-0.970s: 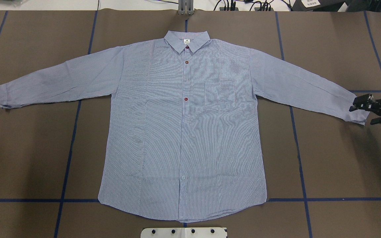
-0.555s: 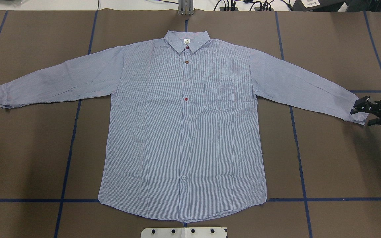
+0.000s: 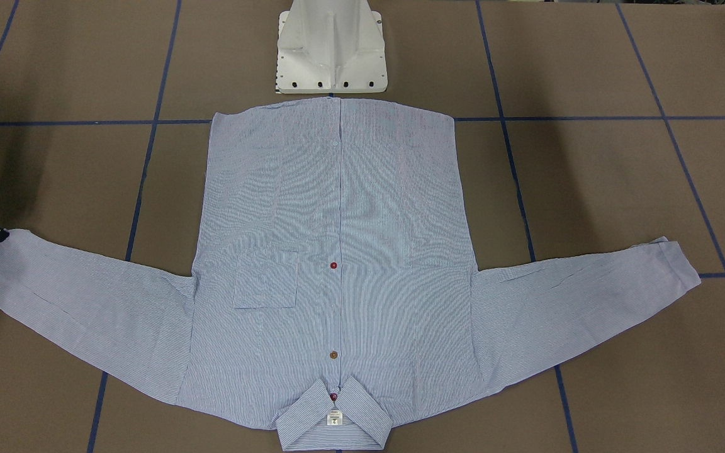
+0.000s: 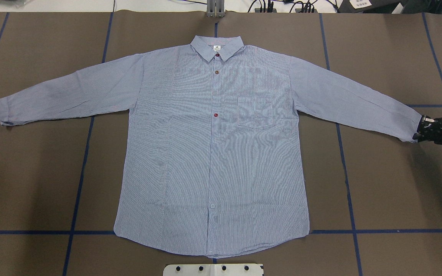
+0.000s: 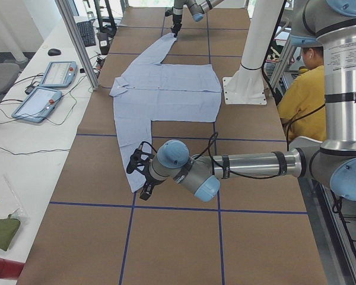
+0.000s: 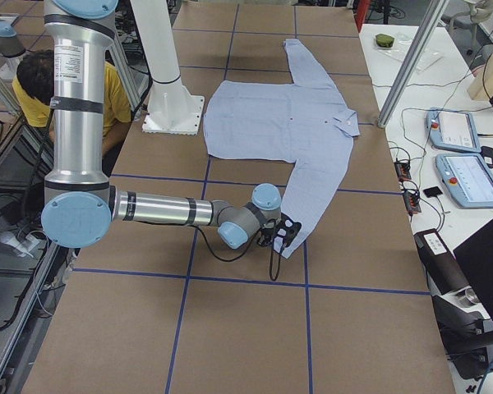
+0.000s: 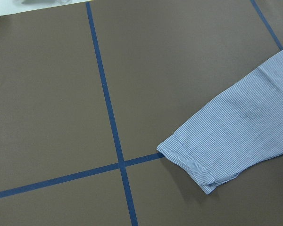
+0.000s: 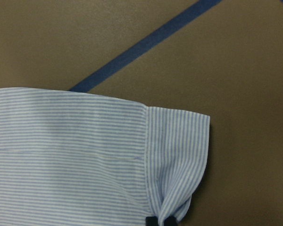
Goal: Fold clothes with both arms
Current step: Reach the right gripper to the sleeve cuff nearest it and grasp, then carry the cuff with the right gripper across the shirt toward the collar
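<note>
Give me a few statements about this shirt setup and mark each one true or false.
1. The shirt lies spread flat, front up, sleeves out. True.
2. The right pincer is shut on a sleeve cuff. True.
3. The collar points toward the robot's base. False: the hem lies nearest the base.
4. The chest pocket sits on the shirt half nearer the left pincer. False: it is nearer the right pincer.
5. The left pincer grips the other cuff. False: that cuff lies free on the table, the left pincer off it.
</note>
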`<act>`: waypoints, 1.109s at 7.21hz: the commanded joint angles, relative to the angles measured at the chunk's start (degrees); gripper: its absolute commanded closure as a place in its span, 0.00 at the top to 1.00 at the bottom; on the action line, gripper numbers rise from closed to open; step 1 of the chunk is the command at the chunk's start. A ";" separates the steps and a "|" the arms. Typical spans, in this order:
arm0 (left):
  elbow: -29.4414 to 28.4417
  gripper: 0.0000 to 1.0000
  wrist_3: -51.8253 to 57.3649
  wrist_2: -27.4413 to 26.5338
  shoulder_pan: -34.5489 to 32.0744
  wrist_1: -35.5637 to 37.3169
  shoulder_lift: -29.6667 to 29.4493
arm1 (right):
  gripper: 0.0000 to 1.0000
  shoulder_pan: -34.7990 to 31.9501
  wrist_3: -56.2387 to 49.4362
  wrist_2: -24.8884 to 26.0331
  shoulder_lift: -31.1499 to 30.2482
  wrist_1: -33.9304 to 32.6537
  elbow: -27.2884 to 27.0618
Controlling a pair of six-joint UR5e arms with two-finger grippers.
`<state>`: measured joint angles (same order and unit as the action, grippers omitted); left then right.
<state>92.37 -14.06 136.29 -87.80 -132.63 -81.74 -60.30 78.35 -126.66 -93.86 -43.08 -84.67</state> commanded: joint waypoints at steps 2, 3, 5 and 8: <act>0.00 0.99 0.00 0.11 0.00 0.00 0.00 | 0.00 0.36 0.05 0.27 1.21 -2.52 -8.82; 0.00 0.99 0.00 0.11 0.00 0.00 0.09 | 0.00 1.15 0.05 0.53 7.75 -8.45 -10.32; 0.00 0.99 -0.61 0.20 0.09 -0.09 0.09 | 0.00 6.92 0.13 4.37 23.20 -23.64 -10.60; 0.09 0.99 -0.70 0.20 0.09 -0.18 0.09 | 0.00 14.58 7.13 13.16 46.34 -34.88 -2.82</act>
<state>92.44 -14.73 136.49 -87.74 -132.77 -81.65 -48.67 81.69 -117.41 -56.40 -75.57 -91.55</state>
